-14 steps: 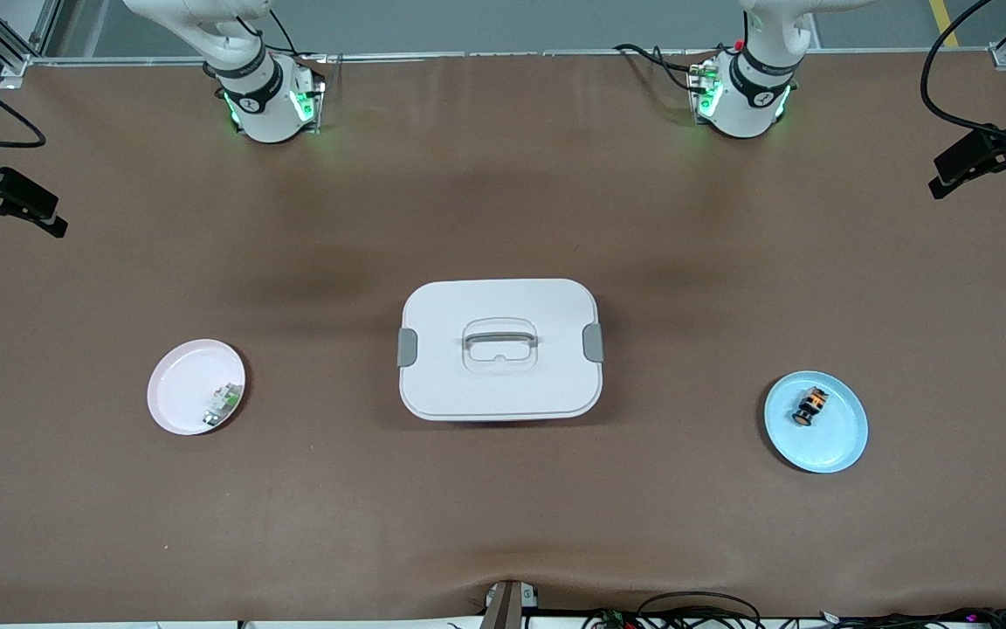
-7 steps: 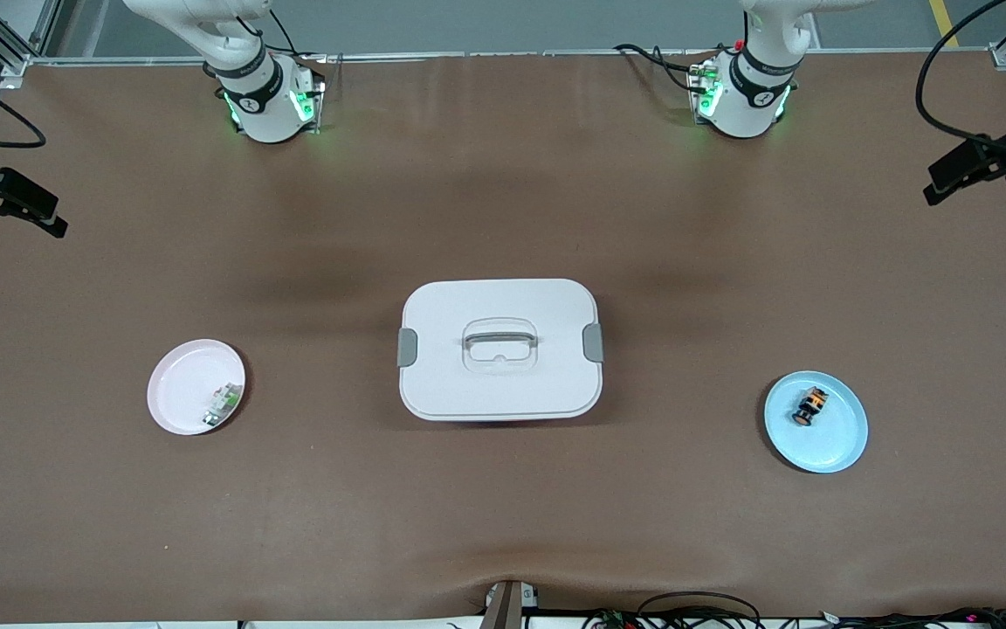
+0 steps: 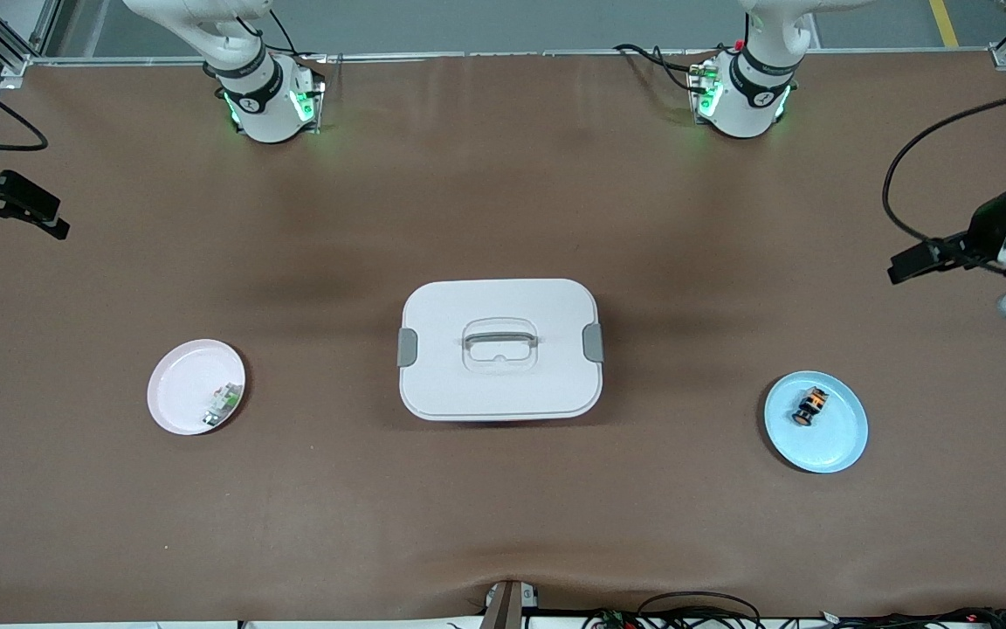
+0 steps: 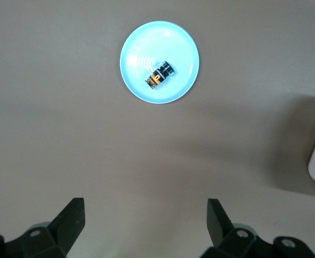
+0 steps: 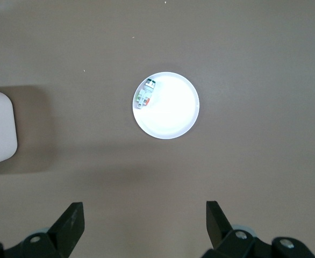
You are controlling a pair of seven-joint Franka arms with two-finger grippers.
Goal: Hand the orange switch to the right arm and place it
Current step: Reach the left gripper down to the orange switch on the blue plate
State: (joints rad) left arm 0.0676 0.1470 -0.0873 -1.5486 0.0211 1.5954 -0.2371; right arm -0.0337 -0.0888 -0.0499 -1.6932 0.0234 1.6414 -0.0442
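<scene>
Since a second ago the left gripper has swung in over the left arm's end of the table, while the right gripper holds over its own end, waiting; both stand with fingers spread wide and empty. The orange switch, a stubby black cylinder banded in orange, lies on its side on the smooth light-blue plate, its long axis slanted across the dish; it sits well apart from the left gripper, which looks down on it and is plainly the closer one. A white lidded box sits mid-table on the matte brown mat; a pink plate bears the green-and-white part.

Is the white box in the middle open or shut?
Shut: the white box has its lid flat on top, its handle folded down.
</scene>
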